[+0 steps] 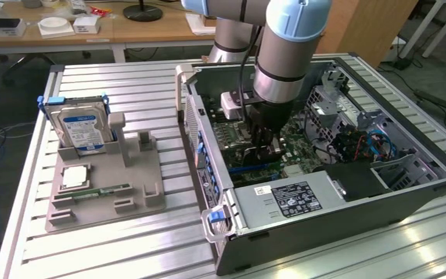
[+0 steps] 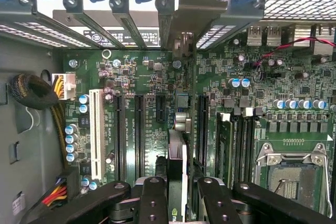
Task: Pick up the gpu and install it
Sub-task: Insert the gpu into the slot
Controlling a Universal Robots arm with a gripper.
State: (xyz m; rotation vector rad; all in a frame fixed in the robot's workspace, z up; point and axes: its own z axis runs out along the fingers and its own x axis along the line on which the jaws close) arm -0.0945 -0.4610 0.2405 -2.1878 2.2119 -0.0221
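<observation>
Slatted aluminium table (image 1: 130,250) under everything, wooden desk (image 1: 153,32) behind at twelve o'clock. Now look at the open computer case (image 1: 362,203) in the exterior view. Your arm reaches straight into it, gripper (image 1: 272,152) down over the motherboard (image 2: 136,72), power supply (image 1: 285,197) at six o'clock of it. The jaws are clamped on the gpu (image 2: 176,171), held edge-on above the expansion slots. At nine o'clock of the case, the grey fixture tray (image 1: 141,186) holds the hard drive (image 1: 79,125) upright and the memory stick (image 1: 103,190) lying flat.
</observation>
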